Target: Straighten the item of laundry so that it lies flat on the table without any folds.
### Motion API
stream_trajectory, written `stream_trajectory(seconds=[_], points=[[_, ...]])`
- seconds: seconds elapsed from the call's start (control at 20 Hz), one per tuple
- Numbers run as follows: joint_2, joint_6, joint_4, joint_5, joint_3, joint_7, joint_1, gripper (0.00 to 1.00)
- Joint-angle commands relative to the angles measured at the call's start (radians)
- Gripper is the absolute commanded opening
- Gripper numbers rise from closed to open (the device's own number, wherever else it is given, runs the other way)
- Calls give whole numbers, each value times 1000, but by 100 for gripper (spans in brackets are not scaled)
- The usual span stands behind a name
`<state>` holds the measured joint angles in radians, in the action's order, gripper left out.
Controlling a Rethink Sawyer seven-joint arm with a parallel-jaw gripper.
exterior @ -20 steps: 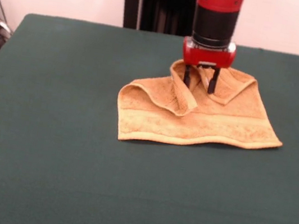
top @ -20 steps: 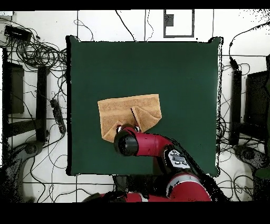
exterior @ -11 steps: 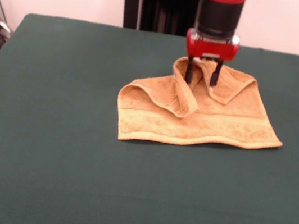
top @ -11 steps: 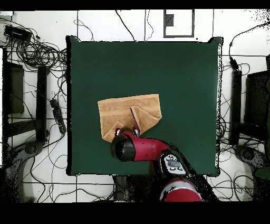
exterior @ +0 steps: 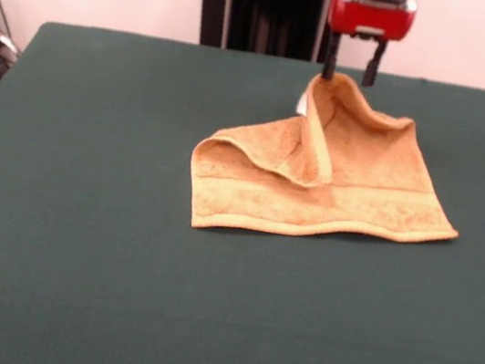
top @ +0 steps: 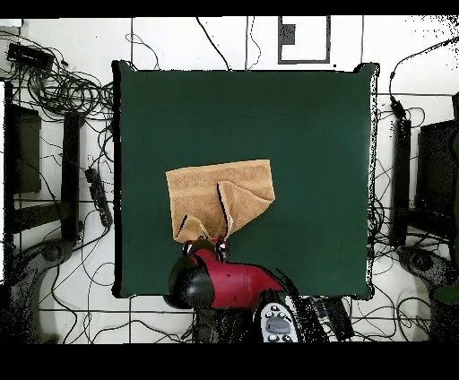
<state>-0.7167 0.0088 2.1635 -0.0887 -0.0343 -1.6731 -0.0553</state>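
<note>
Since 1 s ago gripper [exterior: 348, 71] rose, lifting towel [exterior: 325, 186] edge into a peak. Towel sits mid-table [exterior: 81, 212], fold at its 12 o'clock. Fingers spread, one touching peak; grip unclear.

Soft, even indoor light fills both views with no glare. The table [exterior: 76, 239] reads a dull, matte green. A faint, thin shadow hugs the towel [exterior: 314, 198] along its 6 o'clock edge. The front view is mildly soft throughout.
</note>
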Motion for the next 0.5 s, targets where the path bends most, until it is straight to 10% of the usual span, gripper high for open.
stream_trajectory(seconds=[0.05, 0.5], points=[[-38, 38, 110, 103, 22, -298, 53, 100], [-44, 32, 130, 155, 21, -289, 83, 100]])
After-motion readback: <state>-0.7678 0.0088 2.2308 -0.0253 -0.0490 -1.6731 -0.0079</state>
